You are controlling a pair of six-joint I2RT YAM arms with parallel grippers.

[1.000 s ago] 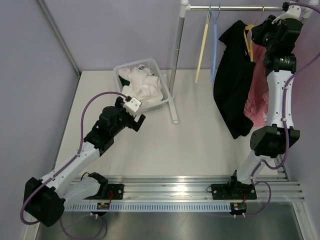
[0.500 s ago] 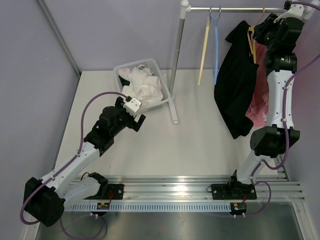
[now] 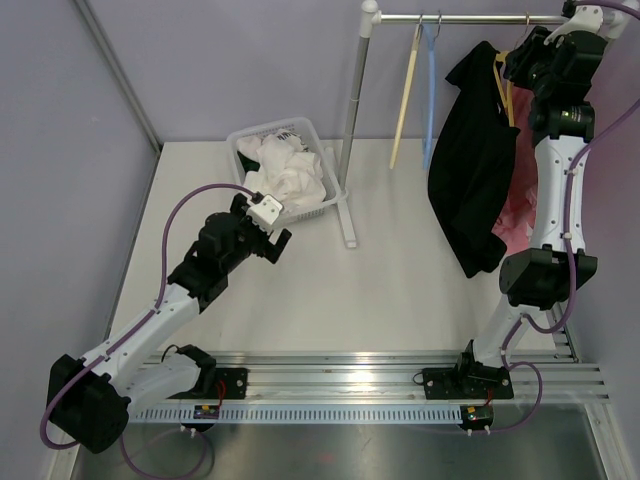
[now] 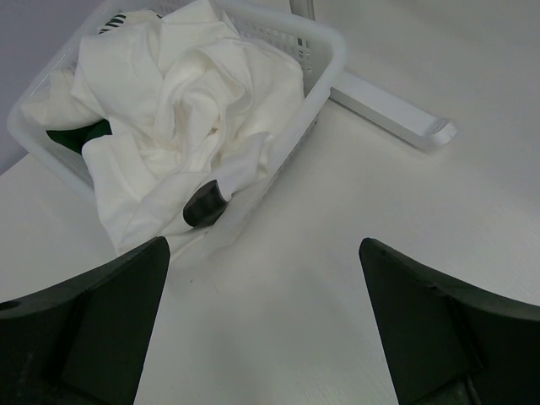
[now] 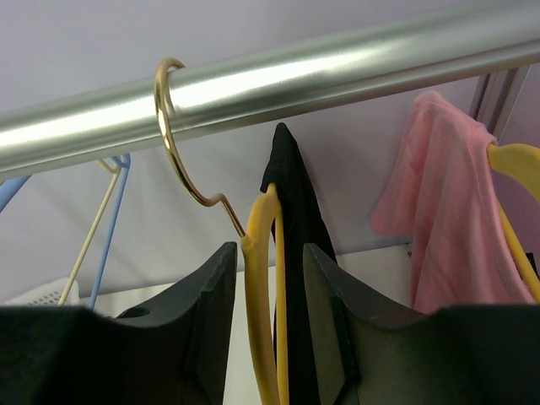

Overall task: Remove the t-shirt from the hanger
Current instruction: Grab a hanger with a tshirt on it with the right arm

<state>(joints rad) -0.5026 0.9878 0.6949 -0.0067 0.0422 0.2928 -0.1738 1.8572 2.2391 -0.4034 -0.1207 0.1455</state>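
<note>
A black t-shirt hangs on a yellow hanger whose gold hook is over the metal rail. My right gripper is raised to the rail. Its jaws are partly open around the hanger's neck, with a fold of the black shirt also between them. In the right wrist view the gripper sits just below the hook. My left gripper is open and empty, well above the table by the basket; the left wrist view shows bare table between its fingers.
A white basket of white clothes stands at the back left, its rim close to my left gripper. A pink garment hangs right of the black shirt. Cream and blue empty hangers hang nearer the rack post.
My right gripper has shifted the yellow hanger and black shirt slightly right along the rail. The left arm has not moved.
</note>
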